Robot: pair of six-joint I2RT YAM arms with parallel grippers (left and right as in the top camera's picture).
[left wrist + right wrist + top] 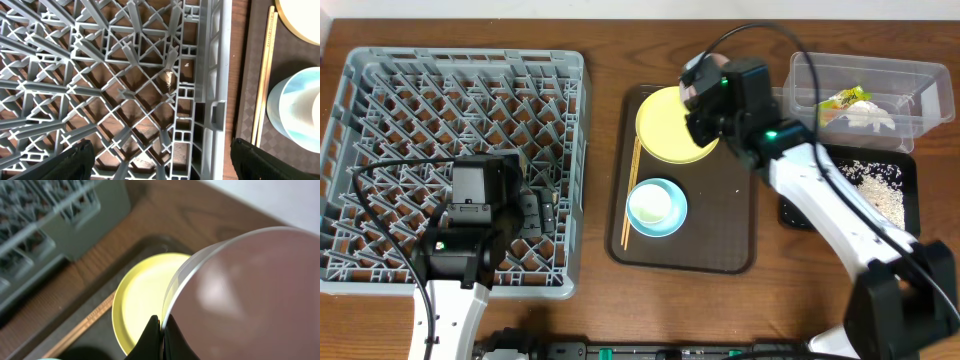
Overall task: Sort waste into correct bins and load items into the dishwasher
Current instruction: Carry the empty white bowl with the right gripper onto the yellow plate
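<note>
Pinching the thin rim of a bowl (240, 295), the right gripper (161, 330) has its fingers pressed together on that rim. It holds the bowl tilted in the air above the edge of the plate (145, 295).

The plate, the blue bowl (656, 207) and the chopsticks (631, 195) lie on the brown tray (720, 240). The wrapper (847, 100) lies in the tub (920, 75). Rice (880, 180) lies in the black tray (800, 215).

The left gripper (167, 161) hangs over the right side of the rack (460, 58), jaws spread wide, holding nothing.

Step in hand, as judged: the waste looks sorted, and the lifted bowl is being put back on the tray.

Next move calls for:
- Lowering the bowl onto the plate.
- Letting go of it there.
- Moving slowly, since a rim pinch gives little hold against swinging.
</note>
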